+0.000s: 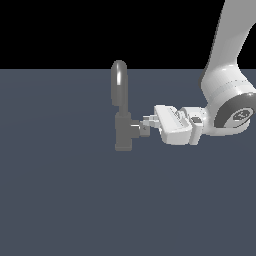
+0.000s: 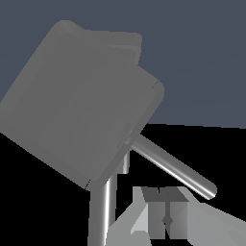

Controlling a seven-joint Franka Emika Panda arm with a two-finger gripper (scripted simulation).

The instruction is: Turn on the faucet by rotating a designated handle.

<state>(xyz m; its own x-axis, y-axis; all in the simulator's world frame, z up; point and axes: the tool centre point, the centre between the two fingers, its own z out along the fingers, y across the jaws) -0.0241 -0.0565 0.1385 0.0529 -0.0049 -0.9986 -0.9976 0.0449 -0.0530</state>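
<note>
Centrally placed: faucet (image 1: 121, 117), frame middle, handle (image 1: 138, 128) jutting toward exterior view's right. Gripper (image 1: 146, 124) at handle tip; opening and contact unclear, cannot tell. Judged rigid, smooth metal, slip-prone; best gripped at thin lever pin (image 2: 175, 169).

Plain slate-grey floor (image 1: 60, 200), black bkgd.

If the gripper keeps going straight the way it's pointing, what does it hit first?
The handle on the faucet. The gripper points toward the exterior view's left, fingertips right at the knob's end; actual contact is unclear.
</note>
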